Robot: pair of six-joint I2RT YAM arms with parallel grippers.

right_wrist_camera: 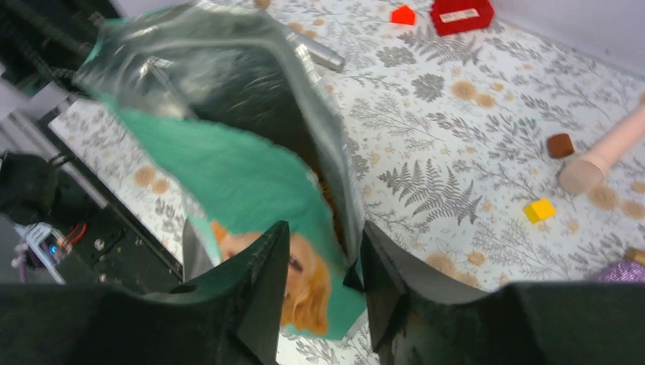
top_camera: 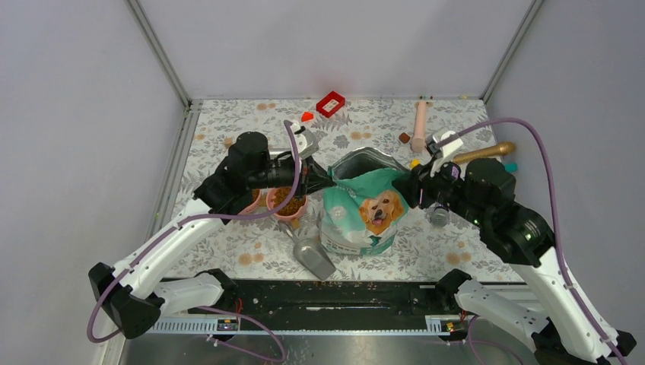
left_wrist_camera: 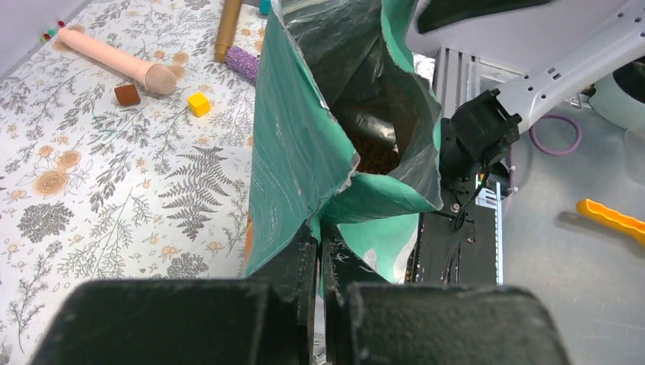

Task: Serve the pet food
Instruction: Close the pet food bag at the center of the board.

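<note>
The teal and white pouch [top_camera: 363,213] with a golden dog's face stands mid-table, its top open. Brown kibble [left_wrist_camera: 378,156] shows inside it. My left gripper [top_camera: 328,176] is shut on the pouch's left top edge, which is pinched between the jaws in the left wrist view [left_wrist_camera: 328,251]. My right gripper [top_camera: 408,187] is open at the pouch's right top edge. In the right wrist view [right_wrist_camera: 325,281] that edge lies between the spread fingers. A pink bowl [top_camera: 293,216] holding kibble [top_camera: 284,198] sits left of the pouch, under the left arm.
A grey scoop [top_camera: 312,255] lies in front of the bowl. At the back are a red block [top_camera: 330,103], a pink cylinder [top_camera: 419,125], a gold cylinder [top_camera: 487,152] and small brown [top_camera: 404,138] and yellow [top_camera: 414,163] blocks. Loose kibble [top_camera: 342,285] dots the black front rail.
</note>
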